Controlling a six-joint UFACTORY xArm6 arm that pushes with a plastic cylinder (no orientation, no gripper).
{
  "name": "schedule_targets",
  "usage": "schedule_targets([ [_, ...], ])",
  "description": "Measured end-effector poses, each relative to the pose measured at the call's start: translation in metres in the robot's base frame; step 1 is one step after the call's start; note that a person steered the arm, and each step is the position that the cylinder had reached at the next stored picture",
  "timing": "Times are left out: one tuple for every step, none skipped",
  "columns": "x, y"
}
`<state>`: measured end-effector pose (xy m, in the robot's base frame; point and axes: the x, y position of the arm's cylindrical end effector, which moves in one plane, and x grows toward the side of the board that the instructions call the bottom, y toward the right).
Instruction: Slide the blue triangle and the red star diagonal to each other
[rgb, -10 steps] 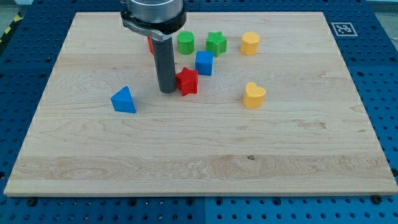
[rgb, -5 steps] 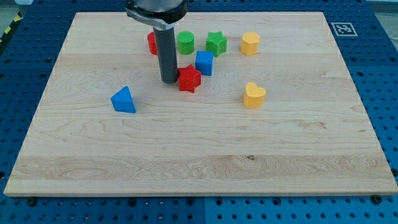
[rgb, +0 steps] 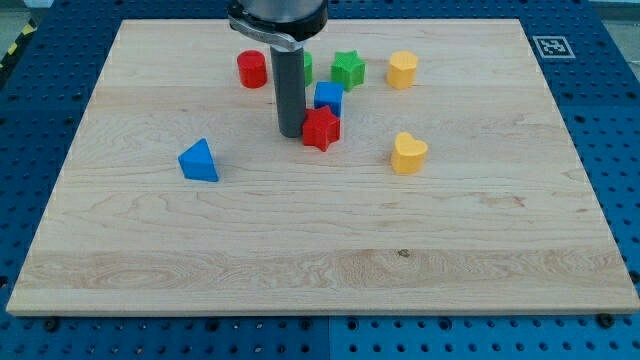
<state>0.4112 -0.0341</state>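
Right now my tip (rgb: 291, 134) touches the red star (rgb: 321, 129) on its left; no jaws on this rod. Well off to my tip's lower left sits the blue triangle (rgb: 199, 161)

The pale, light-grained wooden counter (rgb: 300, 250) sits on a blue perforated base (rgb: 620, 150), with a black-and-white square marker (rgb: 548, 45) at its top-right corner. On it lie a blue triangle block (rgb: 199, 161), a red star block (rgb: 321, 130), a blue cube block (rgb: 328, 97), a red cylinder block (rgb: 251, 69), a green star block (rgb: 347, 69) and two yellow blocks, one heart-shaped (rgb: 408, 153), one hexagonal (rgb: 402, 70). A sliver of a green block (rgb: 306, 66) shows behind the dark grey rod (rgb: 290, 90).
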Motion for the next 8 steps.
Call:
schedule_targets([
  [0.006,0.016],
  [0.007,0.023],
  [0.010,0.019],
  [0.040,0.016],
  [0.089,0.043],
  [0.127,0.115],
  [0.109,0.206],
  [0.053,0.234],
])
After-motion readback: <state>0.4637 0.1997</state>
